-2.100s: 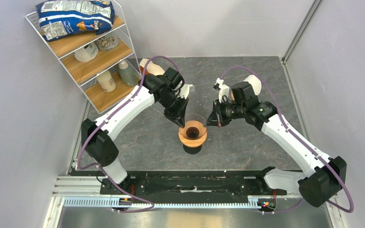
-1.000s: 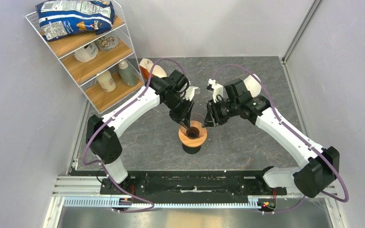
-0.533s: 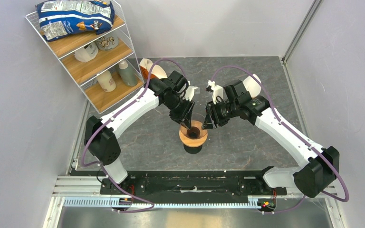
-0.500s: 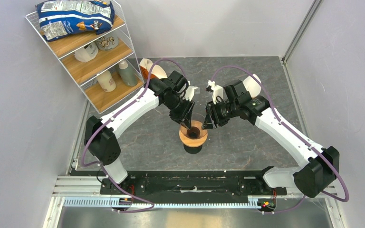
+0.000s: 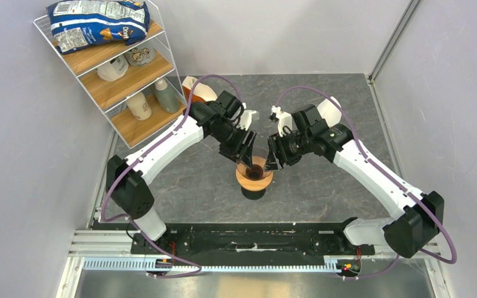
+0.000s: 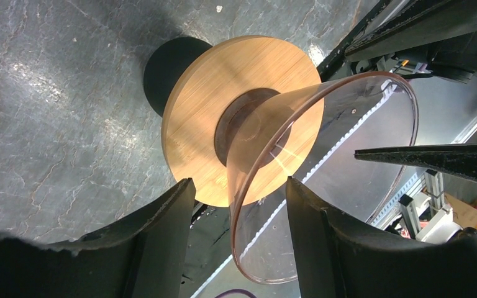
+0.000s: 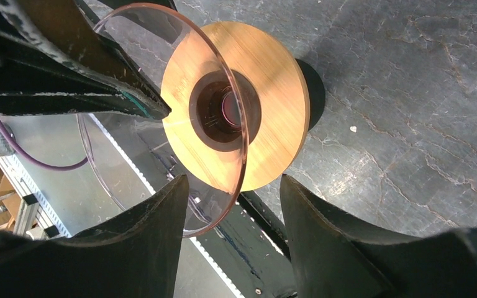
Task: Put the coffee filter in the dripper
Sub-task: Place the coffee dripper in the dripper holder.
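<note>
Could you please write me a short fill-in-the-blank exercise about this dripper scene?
1. The dripper is a clear glass cone in a round ____ collar.
2. The left gripper and the right gripper each straddle the glass ____, jaws open.
3. The blue snack bag lies on the ____ shelf of the wire rack.
Missing words: wooden; rim; top.

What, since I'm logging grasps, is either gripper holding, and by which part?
Nothing is gripped. The left gripper and the right gripper each stand open, fingers either side of the dripper at its glass rim, without clamping it.
</note>
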Controlling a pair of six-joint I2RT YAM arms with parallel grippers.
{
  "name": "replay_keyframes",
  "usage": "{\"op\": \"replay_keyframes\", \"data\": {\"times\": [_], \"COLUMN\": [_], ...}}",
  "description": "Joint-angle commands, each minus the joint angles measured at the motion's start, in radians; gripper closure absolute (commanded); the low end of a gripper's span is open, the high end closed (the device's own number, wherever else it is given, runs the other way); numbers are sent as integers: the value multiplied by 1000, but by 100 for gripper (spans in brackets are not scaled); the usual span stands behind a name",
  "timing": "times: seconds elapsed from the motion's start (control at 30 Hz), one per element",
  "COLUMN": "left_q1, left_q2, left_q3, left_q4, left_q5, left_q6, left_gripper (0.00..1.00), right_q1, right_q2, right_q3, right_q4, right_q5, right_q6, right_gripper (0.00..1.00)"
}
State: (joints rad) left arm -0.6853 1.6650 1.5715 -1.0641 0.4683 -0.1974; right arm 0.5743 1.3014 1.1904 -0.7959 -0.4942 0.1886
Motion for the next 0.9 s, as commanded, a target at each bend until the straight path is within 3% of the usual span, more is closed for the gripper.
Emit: {"op": "replay_keyframes", "data": {"times": [0.0, 0.27, 0.4, 0.7, 0.87], "left_q1": [9, 10, 26, 56, 55], "left_q2": [-54, -128, -132, -67, -46], "left_q3": [52, 76, 46, 43, 28], "left_q4": [-5, -45, -66, -49, -38], "left_q5": [-16, -26, -22, -5, 14], "left_q6": [-16, -5, -14, -20, -23], "left_gripper": [36, 39, 49, 76, 83], "right_q1": [7, 9, 9, 8, 11], "right_q2": [-7, -14, -16, 20, 38], "right_q3": [56, 99, 97, 104, 112], "right_q4": [-12, -30, -45, -52, -48], "right_q5": [3, 5, 16, 54, 50], "right_q6": [-8, 24, 34, 34, 38], "right_gripper": [36, 40, 45, 68, 81]}}
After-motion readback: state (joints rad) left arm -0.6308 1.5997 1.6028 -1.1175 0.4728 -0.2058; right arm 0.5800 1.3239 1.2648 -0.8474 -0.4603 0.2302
